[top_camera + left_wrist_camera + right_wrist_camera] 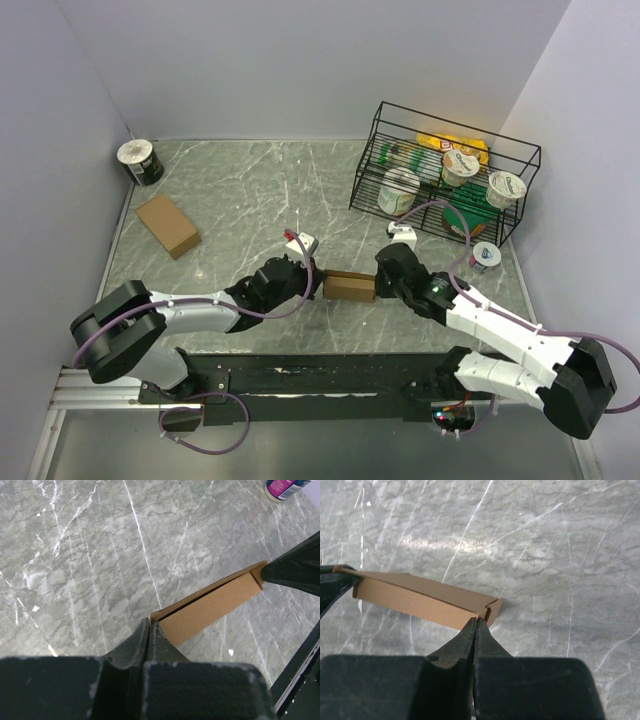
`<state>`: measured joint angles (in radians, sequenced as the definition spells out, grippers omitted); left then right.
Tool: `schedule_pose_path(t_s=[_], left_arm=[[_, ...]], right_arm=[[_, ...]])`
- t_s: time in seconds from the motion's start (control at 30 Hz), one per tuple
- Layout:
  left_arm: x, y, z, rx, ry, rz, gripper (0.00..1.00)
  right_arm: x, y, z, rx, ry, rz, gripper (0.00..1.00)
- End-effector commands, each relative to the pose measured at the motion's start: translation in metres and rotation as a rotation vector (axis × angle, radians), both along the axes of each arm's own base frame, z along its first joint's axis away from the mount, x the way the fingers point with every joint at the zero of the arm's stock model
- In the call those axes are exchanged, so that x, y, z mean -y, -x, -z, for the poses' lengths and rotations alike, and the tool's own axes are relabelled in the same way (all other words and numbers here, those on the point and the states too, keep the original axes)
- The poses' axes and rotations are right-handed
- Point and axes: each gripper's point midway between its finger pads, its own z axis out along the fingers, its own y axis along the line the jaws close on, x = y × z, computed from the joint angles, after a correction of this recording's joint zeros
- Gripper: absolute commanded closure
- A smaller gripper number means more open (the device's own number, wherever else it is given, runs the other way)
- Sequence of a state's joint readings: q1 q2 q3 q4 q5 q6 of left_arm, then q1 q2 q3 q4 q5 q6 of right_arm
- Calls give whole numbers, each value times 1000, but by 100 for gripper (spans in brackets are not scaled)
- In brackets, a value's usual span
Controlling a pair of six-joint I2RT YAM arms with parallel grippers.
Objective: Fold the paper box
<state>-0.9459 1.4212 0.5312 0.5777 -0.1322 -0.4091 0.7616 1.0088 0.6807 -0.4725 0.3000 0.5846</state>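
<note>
Closed on thin card, left gripper point(151, 622) and right gripper point(476, 621) hold the partly folded brown cardboard box point(349, 287) by its ends; seating its flaps likely needs steady pressure

Top view: bright, even, diffuse light from overhead throws only soft, short shadows on the marble table point(250, 180) beneath the arms and the wire rack point(368, 160), and the pale walls lean outward toward the frame edges (mild wide-angle distortion). Right wrist view: a pale band of glare crosses the marble at upper left, the paper box point(420, 605) is reasonably sharp, and the right gripper point(475, 622) is dark and soft near the lens. Left wrist view: equally even light, marble veins crisp, the left gripper point(150, 625) blurred and almost black along the bottom edge.
</note>
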Motion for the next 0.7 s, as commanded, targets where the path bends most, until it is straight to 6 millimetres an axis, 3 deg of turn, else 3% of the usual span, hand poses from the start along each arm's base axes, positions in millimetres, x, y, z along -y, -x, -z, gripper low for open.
schedule_pose_path(t_s=[0.0, 0.4, 0.67], left_arm=[[15, 16, -7, -17, 45, 58, 99], [9, 12, -4, -14, 17, 26, 99], [10, 13, -6, -18, 28, 30, 99]], right_arm=[[-23, -11, -20, 99, -145, -8, 100], [9, -2, 2, 90, -19, 33, 100], [3, 3, 18, 67, -55, 19, 100]])
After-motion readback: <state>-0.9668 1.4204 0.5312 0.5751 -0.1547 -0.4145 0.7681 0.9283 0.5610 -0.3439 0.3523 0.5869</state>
